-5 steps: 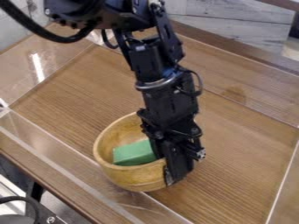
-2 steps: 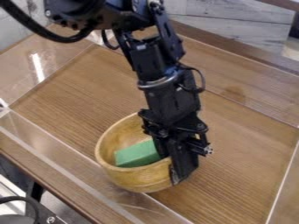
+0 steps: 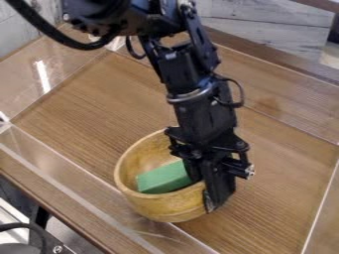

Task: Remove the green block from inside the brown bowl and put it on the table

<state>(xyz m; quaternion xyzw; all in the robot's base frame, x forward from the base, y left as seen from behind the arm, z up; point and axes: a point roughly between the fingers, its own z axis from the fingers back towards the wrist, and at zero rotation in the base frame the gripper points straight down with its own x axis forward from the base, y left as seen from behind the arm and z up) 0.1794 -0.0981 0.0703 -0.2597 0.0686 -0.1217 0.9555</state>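
Because the green block [image 3: 163,179] sits inside the brown bowl [image 3: 166,206], I have lifting and bench [image 3: 99,119] placement left, my tool [image 3: 213,200] pressed together.

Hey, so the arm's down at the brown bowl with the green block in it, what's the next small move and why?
Probably a small move to the right and toward the front, dragging the bowl along by its wall: the jaws are down at the right side of the brown bowl, against the end of the green block, which sits inside the rim.
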